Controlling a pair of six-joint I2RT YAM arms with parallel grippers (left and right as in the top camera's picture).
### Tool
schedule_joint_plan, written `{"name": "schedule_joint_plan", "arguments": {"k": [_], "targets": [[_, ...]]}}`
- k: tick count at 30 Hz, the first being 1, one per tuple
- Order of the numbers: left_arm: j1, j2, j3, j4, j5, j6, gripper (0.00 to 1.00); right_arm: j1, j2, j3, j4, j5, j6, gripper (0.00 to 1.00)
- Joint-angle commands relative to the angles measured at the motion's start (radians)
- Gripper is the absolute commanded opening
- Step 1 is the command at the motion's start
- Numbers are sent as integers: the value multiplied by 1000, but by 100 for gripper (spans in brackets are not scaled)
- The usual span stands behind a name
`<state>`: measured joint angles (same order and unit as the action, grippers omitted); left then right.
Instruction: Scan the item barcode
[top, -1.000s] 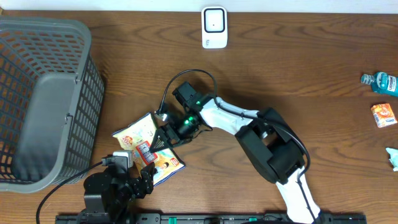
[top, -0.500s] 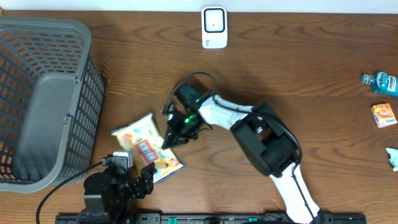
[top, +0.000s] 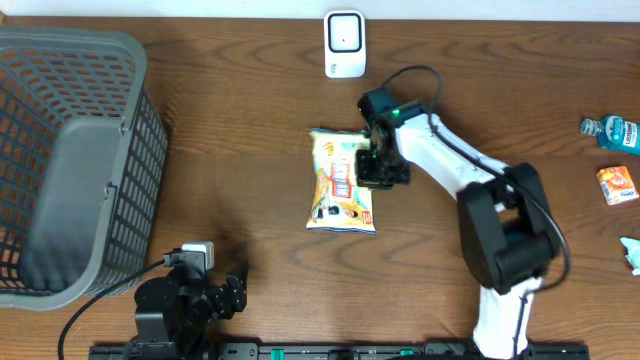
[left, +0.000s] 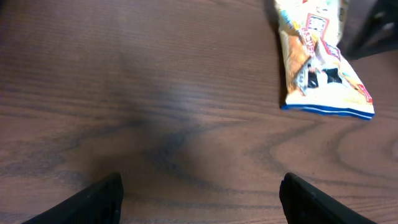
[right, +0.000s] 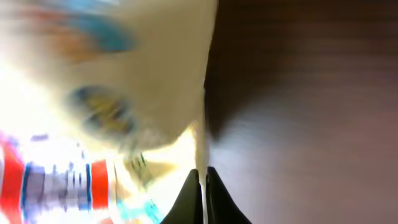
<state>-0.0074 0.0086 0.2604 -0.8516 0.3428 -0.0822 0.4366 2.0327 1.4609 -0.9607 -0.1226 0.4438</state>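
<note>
While the left gripper (left: 200, 186) hovers low over bare wood at the table's (top: 230, 120) near edge with its 2 fingers (left: 102, 199) spread wide and nothing between them, the snack bag (top: 342, 183) lies further out near the table's middle. The right gripper (top: 374, 168) has its jaws pressed together on the bag's right edge, and beyond it the white scanner (top: 345, 43) sits at the far edge, well apart from the bag; a grey basket (top: 140, 130) stands at the left.
</note>
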Motion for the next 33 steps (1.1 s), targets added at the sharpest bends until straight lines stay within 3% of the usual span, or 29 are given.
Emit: {"name": "schedule_joint_plan", "arguments": {"k": [1,6,8,9,15,16,17,18,19,23,33], "targets": [[2,-5,3,-16,12,-6,80,-2,-159,0,-23,219,-42,1],[2,-5,3,-16,12,-6,80,9,-283,0,-72,263,5,1],[2,-5,3,-16,12,-6,80,9,-282,-5,-60,151,35,73],[2,-5,3,-16,12,-6,80,11,-274,-12,-50,107,35,99],[2,-5,3,-16,12,-5,80,64,-228,-32,64,-132,43,99],[2,-5,3,-16,12,-5,81,74,-219,-33,90,-119,41,93],[2,-5,3,-16,12,-6,80,86,-211,-34,109,-77,42,75],[2,-5,3,-16,12,-6,81,97,-200,-34,112,-25,61,64],[2,-5,3,-16,12,-6,80,106,-190,-34,98,34,105,64],[2,-5,3,-16,12,-5,81,109,-160,-48,47,134,282,98],[2,-5,3,-16,12,-6,81,97,-27,-103,194,86,132,99]]}}
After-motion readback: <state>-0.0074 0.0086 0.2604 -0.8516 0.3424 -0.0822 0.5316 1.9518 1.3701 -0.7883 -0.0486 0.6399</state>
